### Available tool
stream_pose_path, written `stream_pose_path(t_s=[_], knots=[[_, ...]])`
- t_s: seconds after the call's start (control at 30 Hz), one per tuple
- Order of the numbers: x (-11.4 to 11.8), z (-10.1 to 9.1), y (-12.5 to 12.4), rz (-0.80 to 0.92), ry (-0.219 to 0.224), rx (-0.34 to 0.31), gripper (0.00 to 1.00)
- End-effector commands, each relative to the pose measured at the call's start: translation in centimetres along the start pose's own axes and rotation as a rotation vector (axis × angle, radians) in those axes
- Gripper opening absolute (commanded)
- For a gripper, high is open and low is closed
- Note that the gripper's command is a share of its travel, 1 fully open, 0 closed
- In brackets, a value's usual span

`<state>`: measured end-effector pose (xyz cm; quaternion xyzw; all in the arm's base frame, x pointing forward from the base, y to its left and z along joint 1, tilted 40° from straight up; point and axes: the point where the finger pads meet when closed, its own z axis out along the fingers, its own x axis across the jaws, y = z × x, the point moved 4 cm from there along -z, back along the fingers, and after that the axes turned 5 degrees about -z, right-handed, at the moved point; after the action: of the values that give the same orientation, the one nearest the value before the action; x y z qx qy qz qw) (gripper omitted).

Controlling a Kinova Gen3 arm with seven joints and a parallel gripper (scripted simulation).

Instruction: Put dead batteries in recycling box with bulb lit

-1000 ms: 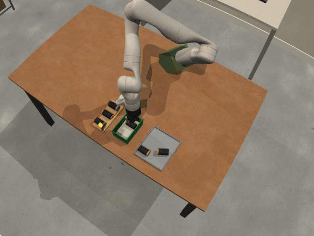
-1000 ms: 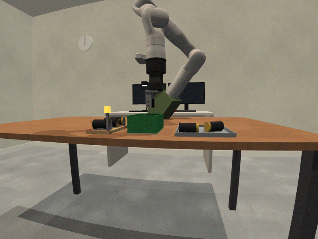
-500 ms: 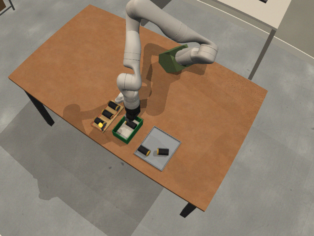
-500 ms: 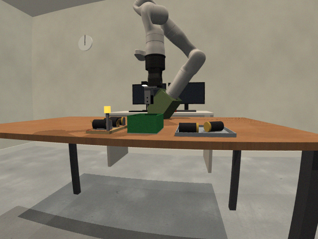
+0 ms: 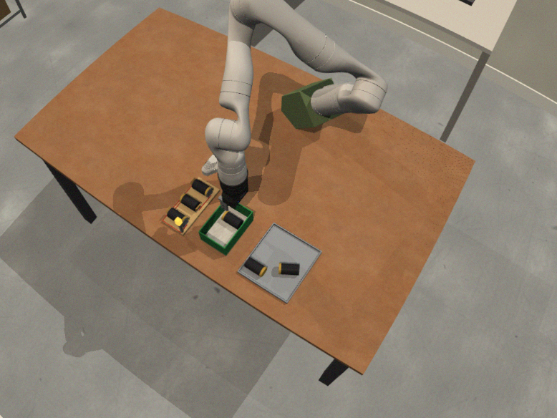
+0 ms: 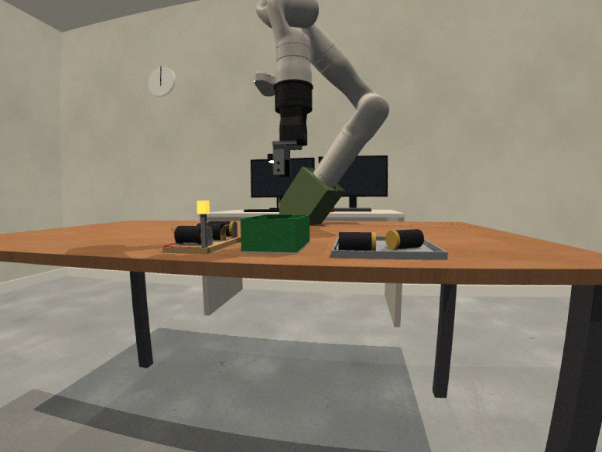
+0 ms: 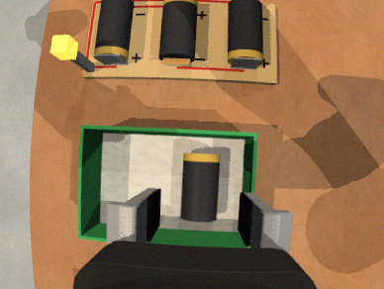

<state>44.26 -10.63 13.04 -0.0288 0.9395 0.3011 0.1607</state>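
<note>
You will note an arm [image 5: 237, 67] [image 6: 330, 58] of smooth, pale grey rounded links with thin dark seam lines. Its wrist end carries a black collar [image 5: 233, 182] [image 6: 292, 96]; your gripper [image 5: 225, 207] [image 6: 280, 174] [image 7: 199, 209] has grey, angular fingers with black inner pads [image 7: 154, 215].

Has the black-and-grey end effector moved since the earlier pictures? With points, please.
Yes, the end effector [image 5: 226, 207] [image 6: 280, 173] [image 7: 199, 209] rose, higher above the green rectangular box [image 5: 212, 243] [image 6: 271, 235] [image 7: 91, 183] in the exterior view.
</note>
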Motion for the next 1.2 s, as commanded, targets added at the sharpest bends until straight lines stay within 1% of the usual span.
stream_pose_path(t_s=[0.0, 0.1, 0.2, 0.27, 0.33, 0.43, 0.77, 0.83, 0.93, 1.0, 1.07, 1.17], knots=[[0.0, -0.2, 0.0, 0.002, -0.003, 0.003, 0.90], [-0.2, -0.2, 0.6, 0.002, -0.003, 0.003, 0.90], [-0.6, -0.2, 2.1, 0.002, -0.003, 0.003, 0.90], [-0.6, -0.2, 2.1, 0.002, -0.003, 0.003, 0.90], [-1.0, -0.2, 3.6, 0.002, -0.003, 0.003, 0.90], [-1.7, -0.2, 6.4, 0.002, -0.003, 0.003, 0.90], [-4.5, -0.1, 17.6, 0.002, -0.003, 0.003, 0.90], [-4.5, -0.1, 17.6, 0.002, -0.003, 0.003, 0.90], [-5.2, -0.1, 20.1, 0.002, -0.003, 0.003, 0.90], [-5.5, -0.1, 21.4, 0.002, -0.003, 0.003, 0.90], [-5.7, -0.1, 22.3, 0.002, -0.003, 0.003, 0.90], [-5.9, -0.1, 23.1, 0.002, -0.003, 0.003, 0.90]])
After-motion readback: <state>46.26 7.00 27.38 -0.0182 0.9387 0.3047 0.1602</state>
